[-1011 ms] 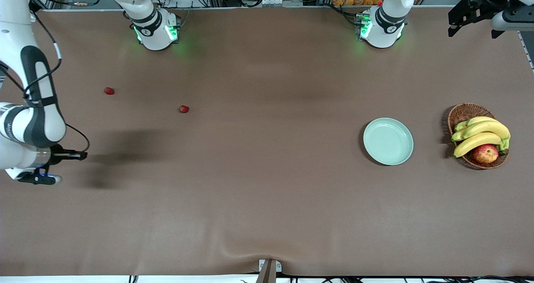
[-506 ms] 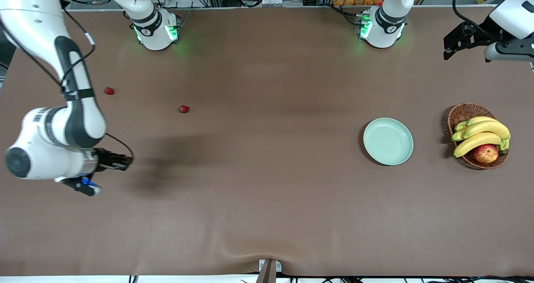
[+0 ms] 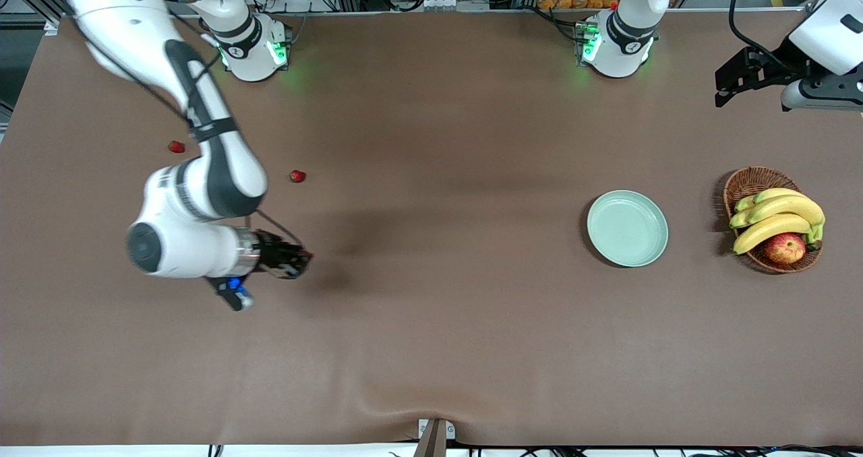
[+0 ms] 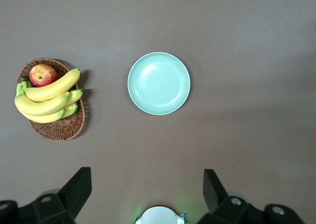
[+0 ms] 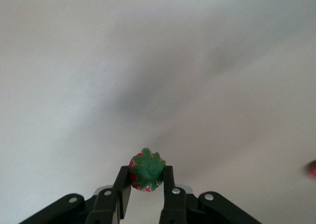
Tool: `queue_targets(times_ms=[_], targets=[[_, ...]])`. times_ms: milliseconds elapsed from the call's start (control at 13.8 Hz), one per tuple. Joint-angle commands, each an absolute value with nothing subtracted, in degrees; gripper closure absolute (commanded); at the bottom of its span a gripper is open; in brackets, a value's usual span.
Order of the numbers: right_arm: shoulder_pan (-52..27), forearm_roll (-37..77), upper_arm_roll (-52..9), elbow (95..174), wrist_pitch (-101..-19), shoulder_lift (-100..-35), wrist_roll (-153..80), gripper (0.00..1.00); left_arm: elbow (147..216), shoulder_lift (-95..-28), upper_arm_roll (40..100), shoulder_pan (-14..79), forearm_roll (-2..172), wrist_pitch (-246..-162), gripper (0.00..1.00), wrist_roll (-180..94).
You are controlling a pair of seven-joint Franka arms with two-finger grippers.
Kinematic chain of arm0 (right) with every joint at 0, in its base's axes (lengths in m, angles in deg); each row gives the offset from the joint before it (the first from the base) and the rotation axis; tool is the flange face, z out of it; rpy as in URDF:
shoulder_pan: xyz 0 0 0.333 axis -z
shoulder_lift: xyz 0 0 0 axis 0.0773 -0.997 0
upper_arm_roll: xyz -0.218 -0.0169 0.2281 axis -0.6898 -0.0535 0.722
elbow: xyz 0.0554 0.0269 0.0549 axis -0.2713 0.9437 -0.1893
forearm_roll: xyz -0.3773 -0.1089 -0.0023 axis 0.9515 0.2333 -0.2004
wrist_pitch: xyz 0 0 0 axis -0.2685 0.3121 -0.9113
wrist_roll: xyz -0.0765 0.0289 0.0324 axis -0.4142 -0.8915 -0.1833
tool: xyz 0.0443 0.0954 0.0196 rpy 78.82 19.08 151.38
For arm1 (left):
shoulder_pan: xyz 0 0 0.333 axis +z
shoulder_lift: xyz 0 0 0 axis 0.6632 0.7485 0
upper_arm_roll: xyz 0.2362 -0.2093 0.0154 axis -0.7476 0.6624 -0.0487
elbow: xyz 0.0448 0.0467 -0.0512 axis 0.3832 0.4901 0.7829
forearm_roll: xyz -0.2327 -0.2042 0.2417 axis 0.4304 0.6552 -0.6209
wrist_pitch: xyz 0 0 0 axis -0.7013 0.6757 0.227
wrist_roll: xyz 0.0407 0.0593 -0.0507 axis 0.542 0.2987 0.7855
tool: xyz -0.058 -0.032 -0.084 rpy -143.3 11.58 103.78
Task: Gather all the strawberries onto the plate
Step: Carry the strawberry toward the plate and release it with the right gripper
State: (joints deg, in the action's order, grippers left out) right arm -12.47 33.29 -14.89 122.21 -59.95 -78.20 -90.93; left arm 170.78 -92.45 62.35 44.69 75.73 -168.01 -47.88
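Landmark: we place everything against the plate (image 3: 627, 228), a pale green dish on the brown table (image 3: 431, 349), toward the left arm's end.
Right gripper: we see the right gripper (image 3: 300, 261) up in the air over bare table, well apart from the plate toward the right arm's end.
Right fingers: pinched on a strawberry (image 5: 147, 170), its green cap facing the wrist camera.
Loose strawberries: we count two on the table, one (image 3: 297, 176) and another (image 3: 176, 147), both well apart from the plate toward the right arm's end and farther from the front camera than it; the second lies the more distant from the plate.
Left gripper: the left gripper (image 3: 735, 83) waits in the air at the left arm's end of the table.
Left fingers: spread wide, holding nothing.
Basket: we note a wicker basket (image 3: 748, 180) near the plate, with bananas (image 3: 775, 218) and an apple (image 3: 785, 248) in it.
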Motion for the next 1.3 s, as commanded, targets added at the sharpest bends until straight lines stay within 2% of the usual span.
queue_targets(times_ms=[0, 289, 506, 722, 1084, 1156, 1228], targets=[[-19.28, 31.05, -15.61, 120.28, -66.31, -81.30, -102.05, 1.00, 170.40, -91.69, 62.34, 45.14, 77.86, -169.86, 0.00, -47.88], [-26.84, 26.59, -14.91, 118.96, -74.40, -83.15, -112.44, 1.00, 170.40, -91.08, 62.16, 45.06, 78.83, -170.04, 0.00, -48.59], [-33.95, 20.95, -14.82, 117.38, -83.79, -86.75, -117.63, 1.00, 170.40, -91.08, 62.16, 45.06, 78.83, -170.04, 0.00, -48.59], [-39.85, 20.94, -14.82, 116.42, -91.98, -90.35, -122.65, 1.00, 170.14, -91.16, 62.16, 45.14, 78.92, -170.04, 0.00, -48.67], [-45.92, 20.85, -14.82, 115.09, -100.67, -94.75, -126.26, 1.00, 170.14, -90.47, 62.07, 45.14, 78.83, -170.13, 0.00, -48.76], [-47.24, 20.85, -14.82, 114.75, -103.14, -95.63, -126.35, 0.99, 170.05, -90.20, 62.07, 45.14, 78.92, -170.22, 0.00, -48.76], [-47.86, 20.85, -14.82, 114.39, -103.94, -96.16, -127.57, 0.89, 169.96, -89.59, 62.07, 45.14, 78.92, -170.31, 0.00, -48.76]])
